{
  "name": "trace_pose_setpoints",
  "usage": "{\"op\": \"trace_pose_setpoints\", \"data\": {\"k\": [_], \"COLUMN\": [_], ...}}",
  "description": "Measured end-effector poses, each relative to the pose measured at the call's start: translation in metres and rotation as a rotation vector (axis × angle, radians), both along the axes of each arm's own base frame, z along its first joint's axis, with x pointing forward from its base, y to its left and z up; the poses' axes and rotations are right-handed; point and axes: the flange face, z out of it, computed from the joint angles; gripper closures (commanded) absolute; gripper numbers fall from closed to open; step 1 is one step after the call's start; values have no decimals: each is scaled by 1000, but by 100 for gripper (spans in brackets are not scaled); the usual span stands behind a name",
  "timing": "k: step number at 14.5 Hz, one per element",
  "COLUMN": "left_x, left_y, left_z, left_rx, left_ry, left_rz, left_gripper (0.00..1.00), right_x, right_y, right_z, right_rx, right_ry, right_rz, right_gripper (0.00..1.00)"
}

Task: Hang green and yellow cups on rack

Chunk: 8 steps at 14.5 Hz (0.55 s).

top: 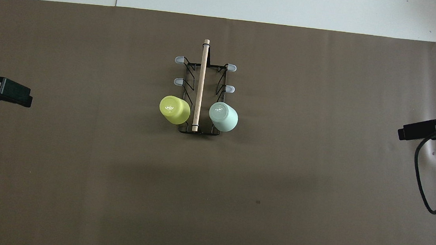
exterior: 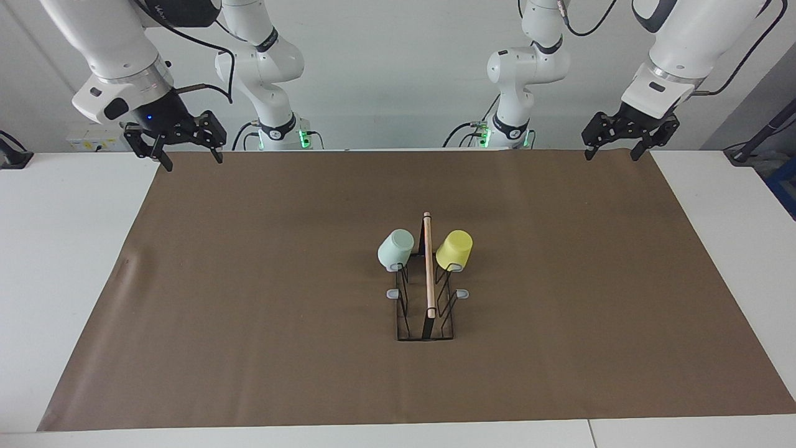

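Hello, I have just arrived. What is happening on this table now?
Nothing is being handled at this moment. The green cup and the yellow cup both hang upside down on the rack, on the pair of prongs nearest the robots, one on each side of its wooden rod. The left tool and the right tool are open and empty, raised over the mat's left and right sides.
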Motion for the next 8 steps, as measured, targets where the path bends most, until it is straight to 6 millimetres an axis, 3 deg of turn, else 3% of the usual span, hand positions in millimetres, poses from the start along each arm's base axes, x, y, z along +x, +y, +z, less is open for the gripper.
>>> {"op": "trace_pose_setpoints", "data": {"k": [8], "left_x": [-1], "left_y": [10], "left_z": [-2], "left_rx": [0], "left_ry": [5], "left_rz": [16], "left_gripper": [0], "right_x": [0], "right_y": [-1], "right_z": [0], "right_rx": [-7], "right_ry": [-1], "right_rz": [0], "right_gripper": [0]}}
